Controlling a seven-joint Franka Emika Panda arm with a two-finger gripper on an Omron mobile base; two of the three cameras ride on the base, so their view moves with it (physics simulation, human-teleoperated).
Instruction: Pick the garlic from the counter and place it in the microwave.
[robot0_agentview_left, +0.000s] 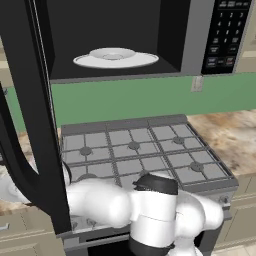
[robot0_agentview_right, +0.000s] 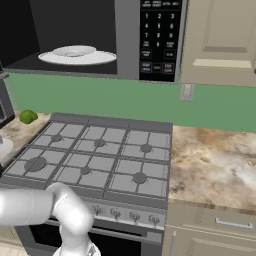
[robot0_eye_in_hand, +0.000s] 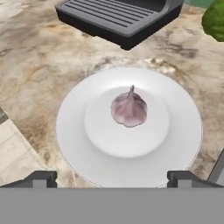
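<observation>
The pincer (robot0_eye_in_hand: 112, 179) stands wide open with nothing between its 2 dark fingertips (robot0_eye_in_hand: 40, 178), which rise at the bottom corners of the hand view, well apart. It hangs above a white plate (robot0_eye_in_hand: 74, 144) that rests on the counter (robot0_eye_in_hand: 35, 74). The garlic (robot0_eye_in_hand: 129, 108), a pale purple bulb with its stem up, sits in the middle of that plate, beyond the tips and between their lines, not touched by either. Past the plate lies a dark grey ribbed appliance (robot0_eye_in_hand: 118, 17) on the marbled stone, and a green rounded item (robot0_eye_in_hand: 215, 19) shows at the top right corner.

In the left base view the white arm (robot0_agentview_left: 150, 210) bends low toward the left in front of the grey gas stove (robot0_agentview_left: 135, 150). Above the stove the microwave (robot0_agentview_left: 190, 35) is open, its tall black door (robot0_agentview_left: 35, 100) swung out at the left, and its white turntable plate (robot0_agentview_left: 116, 57) is bare. The keypad panel (robot0_agentview_right: 160, 37) is at its right side
</observation>
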